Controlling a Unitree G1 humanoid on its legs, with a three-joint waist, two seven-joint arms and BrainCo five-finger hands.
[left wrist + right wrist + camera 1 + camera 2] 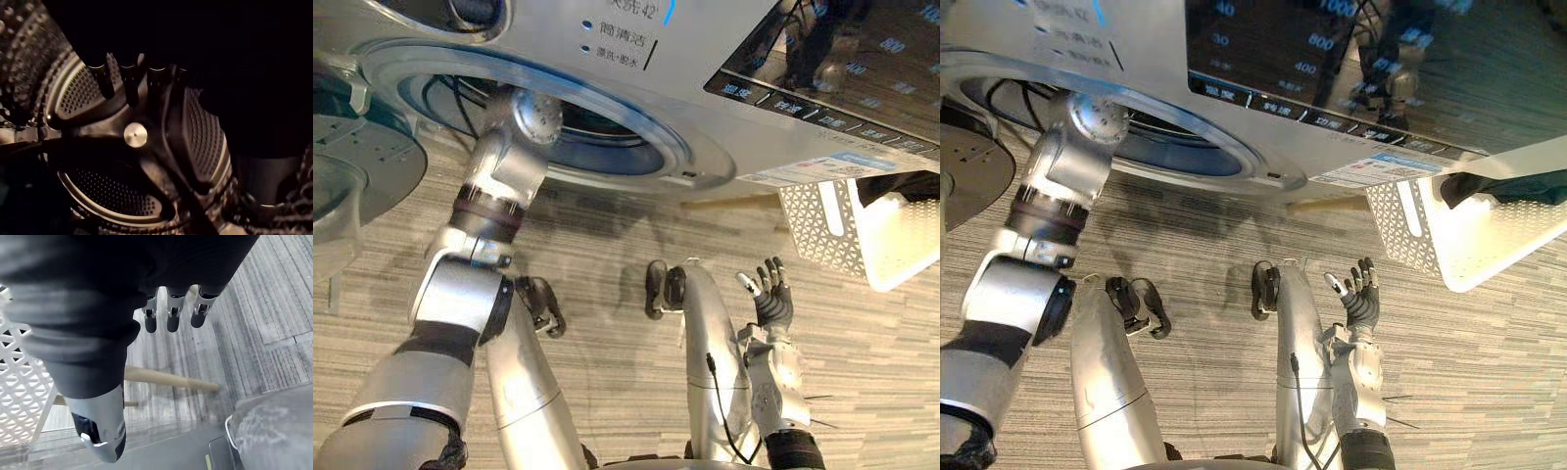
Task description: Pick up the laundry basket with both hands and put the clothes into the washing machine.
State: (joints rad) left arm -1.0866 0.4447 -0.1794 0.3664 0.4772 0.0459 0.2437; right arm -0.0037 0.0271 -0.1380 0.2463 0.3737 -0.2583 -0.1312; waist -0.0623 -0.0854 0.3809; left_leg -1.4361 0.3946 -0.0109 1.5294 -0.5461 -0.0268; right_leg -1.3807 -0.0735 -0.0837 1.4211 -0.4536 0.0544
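Note:
The silver washing machine (705,59) fills the top of the eye views, its round drum opening (607,147) facing me. My left arm reaches through that opening, and the left hand (103,78) hangs inside the dark perforated drum (122,196) with fingers straight, holding nothing I can make out. The white lattice laundry basket (1430,235) stands on a chair to the right with dark clothes (1513,186) in it. Low at the right my right hand (1361,294) is open, fingers spread, apart from the basket; its fingers (168,316) point at bare floor.
The machine's round glass door (342,186) stands open at the far left. A glossy black control panel (842,78) runs along the machine's top right. A wooden chair leg shows above the striped grey floor under the basket (19,396).

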